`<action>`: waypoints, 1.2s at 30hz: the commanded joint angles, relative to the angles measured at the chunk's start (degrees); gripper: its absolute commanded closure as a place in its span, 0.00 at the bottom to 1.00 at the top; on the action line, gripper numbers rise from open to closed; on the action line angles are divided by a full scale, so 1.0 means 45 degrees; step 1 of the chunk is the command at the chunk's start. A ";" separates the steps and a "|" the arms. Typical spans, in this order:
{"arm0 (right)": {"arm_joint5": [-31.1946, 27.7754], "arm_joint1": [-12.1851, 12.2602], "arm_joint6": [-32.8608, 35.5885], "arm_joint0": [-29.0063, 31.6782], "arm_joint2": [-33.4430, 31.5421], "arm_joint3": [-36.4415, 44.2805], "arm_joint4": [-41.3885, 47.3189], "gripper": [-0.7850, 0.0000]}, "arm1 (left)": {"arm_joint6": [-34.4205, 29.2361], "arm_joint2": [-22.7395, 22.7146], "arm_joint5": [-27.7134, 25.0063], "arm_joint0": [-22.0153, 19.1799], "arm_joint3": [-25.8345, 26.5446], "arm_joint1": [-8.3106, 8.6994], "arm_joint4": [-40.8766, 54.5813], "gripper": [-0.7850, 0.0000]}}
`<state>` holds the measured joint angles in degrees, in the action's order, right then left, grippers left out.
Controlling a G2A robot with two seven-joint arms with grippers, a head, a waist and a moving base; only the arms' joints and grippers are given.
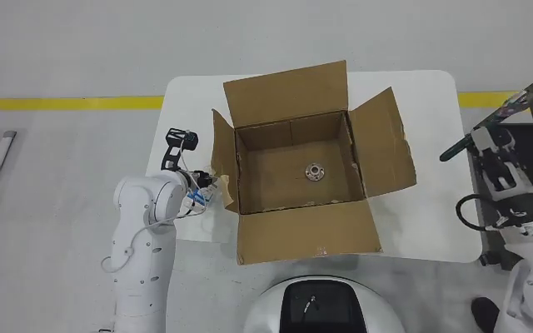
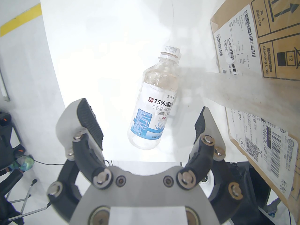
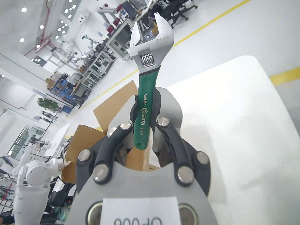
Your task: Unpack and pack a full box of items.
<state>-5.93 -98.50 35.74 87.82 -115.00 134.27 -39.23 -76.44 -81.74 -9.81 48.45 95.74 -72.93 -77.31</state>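
Right gripper (image 3: 144, 114) around wrench (image 3: 147, 80); metal fitting (image 1: 315, 172) in open box (image 1: 287, 98).

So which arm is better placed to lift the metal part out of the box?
Left, probably. The left gripper is open, over the bottle lying beside the box; the right gripper is shut on a wrench, beyond the table's edge.

The box (image 1: 275, 179) sat mid-frame on the table (image 1: 425, 225), a small round part (image 1: 314, 172) inside it, the bottle (image 2: 153, 99) lying just left.
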 commanded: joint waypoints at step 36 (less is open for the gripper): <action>-0.0074 0.1126 0.3894 0.1367 0.2903 -0.3487 -0.7788 1.00 | 0.0000 0.0000 0.0000 0.0000 0.0000 0.0000 0.0000 0.00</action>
<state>-6.40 -93.51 53.30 93.96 -102.10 118.76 -74.15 -76.44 -81.74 -9.81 48.45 95.74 -72.93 -77.31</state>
